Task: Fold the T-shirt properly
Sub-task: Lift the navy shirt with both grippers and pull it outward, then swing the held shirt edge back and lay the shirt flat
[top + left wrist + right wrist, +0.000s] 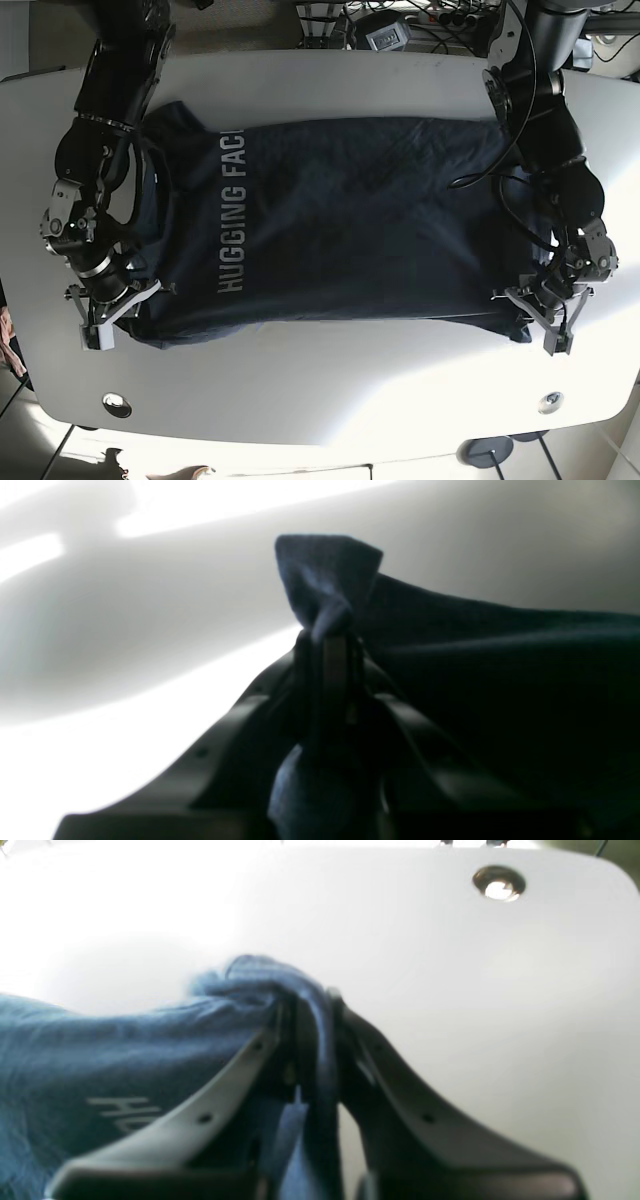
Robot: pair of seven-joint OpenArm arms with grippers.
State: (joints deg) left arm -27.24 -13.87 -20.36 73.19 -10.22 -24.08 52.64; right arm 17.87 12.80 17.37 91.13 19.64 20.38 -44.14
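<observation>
A navy T-shirt (330, 230) with grey "HUGGING FACE" lettering is held spread between my grippers over the white table (330, 380). My left gripper (535, 318) is at the shirt's near corner on the right of the base view. In the left wrist view it (330, 640) is shut on a pinched tuft of the cloth (325, 575). My right gripper (118, 312) is at the near corner on the left of the base view. In the right wrist view it (310, 1010) is shut on a bunched fold of the shirt (125, 1050).
The table has a round hole near each front corner (116, 404) (549, 402); one also shows in the right wrist view (498, 884). Cables and equipment (400, 25) sit beyond the far edge. Bare table runs along the front.
</observation>
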